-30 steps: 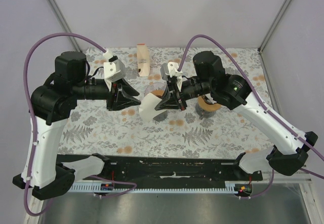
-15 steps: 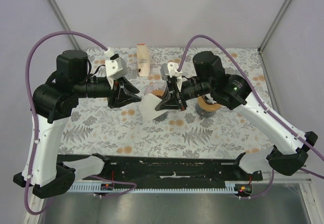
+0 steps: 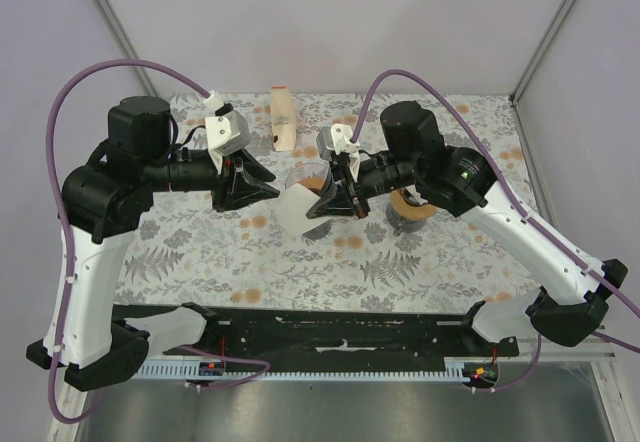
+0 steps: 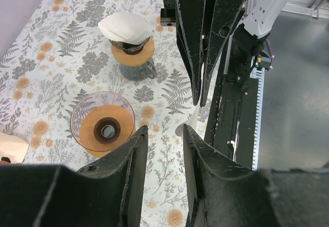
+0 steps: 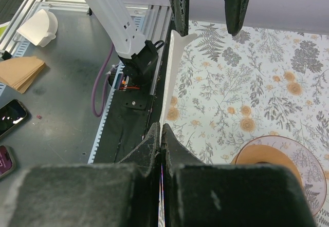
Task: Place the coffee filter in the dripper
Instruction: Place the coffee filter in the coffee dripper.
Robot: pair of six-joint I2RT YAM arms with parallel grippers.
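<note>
Right claw [image 5: 161,130] is clamped shut on the filter [image 5: 172,68], pinching the white paper flat so that in the right wrist view it's just a thin edge running up the middle of the frame. From the top camera the filter [image 3: 293,212] hangs near the center, up off the table [image 3: 200,252] and just below-left of the dripper [image 3: 308,175].

Left claw [image 4: 163,132] is open with nothing between its fingers, pointing toward the right claw from the left side of the top view, close to it but not touching.

The dripper [image 4: 82,111] sits lower left in the left wrist view: clear glass cone, and you can see straight down to its orange base and the hole in it.

Above it in that frame a second dripper [image 4: 134,52] sits on a mug [image 4: 134,70], and that one has a second filter [image 4: 126,26] in it, white and bulging over the rim.
</note>
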